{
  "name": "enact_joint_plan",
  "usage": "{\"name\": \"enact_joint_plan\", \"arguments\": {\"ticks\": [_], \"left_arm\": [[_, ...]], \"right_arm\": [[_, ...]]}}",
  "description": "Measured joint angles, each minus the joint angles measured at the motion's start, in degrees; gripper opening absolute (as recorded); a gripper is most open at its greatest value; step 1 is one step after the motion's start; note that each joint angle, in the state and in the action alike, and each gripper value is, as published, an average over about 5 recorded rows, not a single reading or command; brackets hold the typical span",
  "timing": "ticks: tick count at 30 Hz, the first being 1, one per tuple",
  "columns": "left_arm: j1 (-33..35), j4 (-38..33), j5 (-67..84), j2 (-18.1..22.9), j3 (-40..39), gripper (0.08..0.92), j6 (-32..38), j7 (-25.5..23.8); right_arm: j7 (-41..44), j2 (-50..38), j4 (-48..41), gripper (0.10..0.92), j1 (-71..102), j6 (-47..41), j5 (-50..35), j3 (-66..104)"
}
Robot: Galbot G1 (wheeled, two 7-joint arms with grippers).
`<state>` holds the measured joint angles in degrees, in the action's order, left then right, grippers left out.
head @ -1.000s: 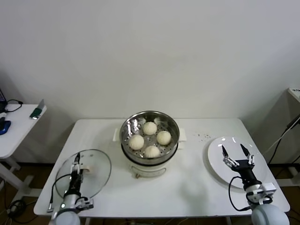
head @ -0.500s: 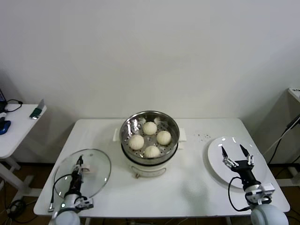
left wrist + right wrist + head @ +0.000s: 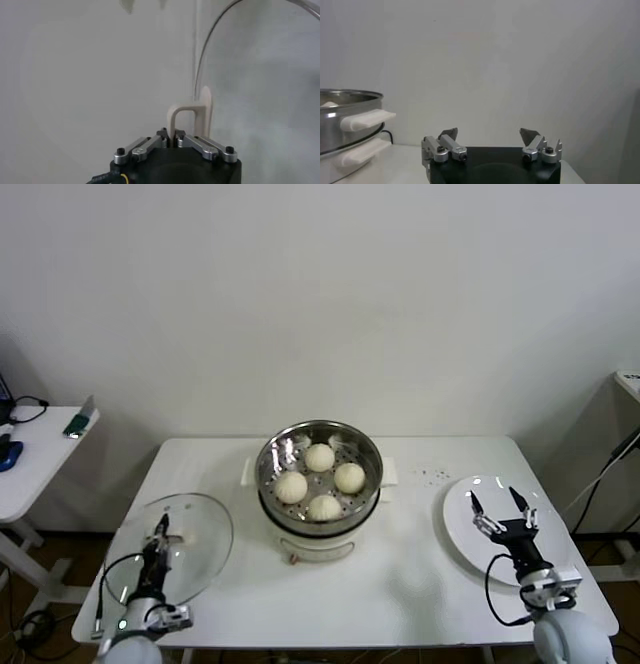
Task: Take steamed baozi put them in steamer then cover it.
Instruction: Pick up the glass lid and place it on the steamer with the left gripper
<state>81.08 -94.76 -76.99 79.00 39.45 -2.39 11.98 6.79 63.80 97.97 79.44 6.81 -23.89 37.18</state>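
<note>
Buns (image 3: 320, 480) are all in already, four of them sitting on the perforated tray of the steamer (image 3: 320, 514) at table centre in the head view. The cover (image 3: 170, 549) is out at about 8 o'clock from the pot, near the table's front-left corner, and looks tipped, with its far edge raised. The left gripper (image 3: 158, 536) is pinched tight on its white handle. The right gripper (image 3: 498, 512) idles wide open and empty over the white plate (image 3: 462, 534) at 4 o'clock.

Left wrist view: jaws closed on the outer bar of the handle (image 3: 191, 116), with the lid's metal rim (image 3: 200, 65) curving away behind it. The grip looks centred, which is good.

Right wrist view: spread fingers, nothing between them, the steamer's side handles (image 3: 366, 120) off to one side.

My take for this step: lift straight up before swinging toward 2 o'clock, keep the glass level so it doesn't twist in that narrow pinch, and clear the pot's rim before lowering it.
</note>
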Motion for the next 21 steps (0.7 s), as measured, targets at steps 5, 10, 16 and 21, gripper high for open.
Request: {"name": "enact_joint_plan", "arguments": {"ticks": [5,10,16,21], "left_arm": [[3.3,-7.5,3.1,-2.2,-0.2,0.15,-4.0,-1.1],[5.9,-15.6,5.9,-5.7,-0.7,0.15,-9.5,-2.6],[6.8,-22.7,7.7,-10.6,-2.4,0.15,-16.0,-3.8],[5.8,-26.0,9.0,-15.5,-5.5,0.15,-21.5,-5.3]], "right_arm": [[0.3,-0.5,-1.5,0.823,-1.5,0.4,0.0,-0.7],[0.6,-1.0,-3.0,0.823,-3.0,0.8,0.3,-1.5],[0.6,-1.3,-4.4,0.823,-4.7,0.8,0.9,-2.6],[0.6,-1.3,-5.5,0.823,-6.2,0.8,1.6,-3.6]]}}
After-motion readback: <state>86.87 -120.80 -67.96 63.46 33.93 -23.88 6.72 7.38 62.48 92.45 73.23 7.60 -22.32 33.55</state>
